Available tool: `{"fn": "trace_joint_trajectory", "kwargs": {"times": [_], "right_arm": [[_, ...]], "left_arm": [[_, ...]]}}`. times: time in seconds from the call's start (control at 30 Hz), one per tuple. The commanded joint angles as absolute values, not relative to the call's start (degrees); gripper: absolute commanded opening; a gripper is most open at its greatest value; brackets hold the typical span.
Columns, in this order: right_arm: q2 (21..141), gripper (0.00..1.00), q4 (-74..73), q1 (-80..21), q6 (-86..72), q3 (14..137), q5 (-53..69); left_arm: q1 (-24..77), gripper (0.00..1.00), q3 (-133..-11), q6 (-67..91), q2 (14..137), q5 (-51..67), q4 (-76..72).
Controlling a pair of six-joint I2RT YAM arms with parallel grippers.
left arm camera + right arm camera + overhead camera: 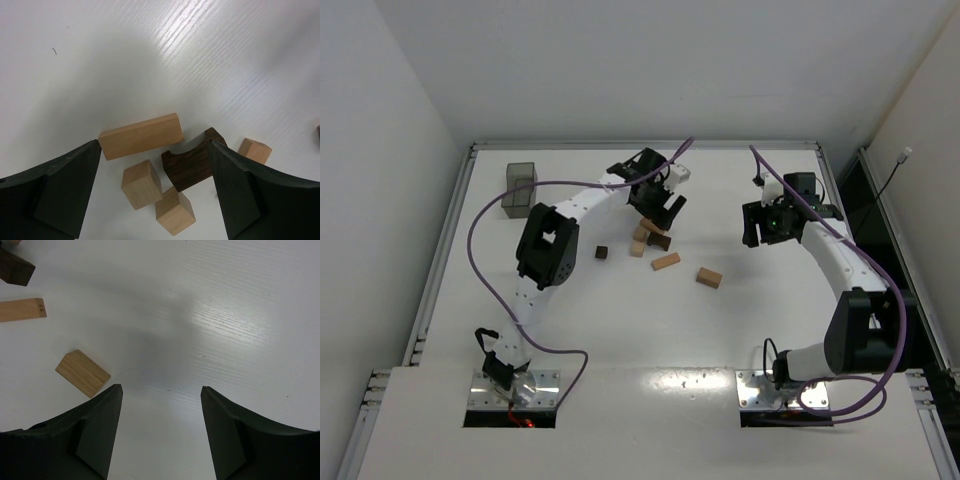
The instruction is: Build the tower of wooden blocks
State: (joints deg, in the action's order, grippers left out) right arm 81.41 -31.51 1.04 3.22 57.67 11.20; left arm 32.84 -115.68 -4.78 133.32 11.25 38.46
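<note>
The wood blocks lie loose on the white table; no upright tower shows in any view. A cluster sits under my left gripper. In the left wrist view my left gripper is open and empty above a long tan block, a tan cube, another tan block and a dark brown arched block. My right gripper is open and empty over bare table. A tan block lies to its left.
A small dark block and two tan blocks lie apart near the table's middle. A grey translucent box stands at the back left. Walls enclose the table at left, back and right.
</note>
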Motion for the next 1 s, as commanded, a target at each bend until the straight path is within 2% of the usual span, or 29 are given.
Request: {"fn": "trace_joint_trajectory", "kwargs": {"times": [0.0,0.07,0.23,0.97], "right_arm": [[80.16,0.61,-29.09,1.41,3.52,57.48,12.74],[80.16,0.61,-29.09,1.41,3.52,57.48,12.74],[80.68,0.61,-29.09,1.41,3.52,57.48,12.74],[81.21,0.61,-29.09,1.41,4.04,57.48,12.74]], "left_arm": [[33.57,0.86,-118.21,-1.15,132.10,9.33,37.10],[34.10,0.90,-118.21,0.52,132.71,6.87,37.09],[35.85,0.93,-114.97,4.48,132.71,0.45,34.11],[36.39,0.99,-110.92,12.83,134.30,-5.01,32.43]]}}
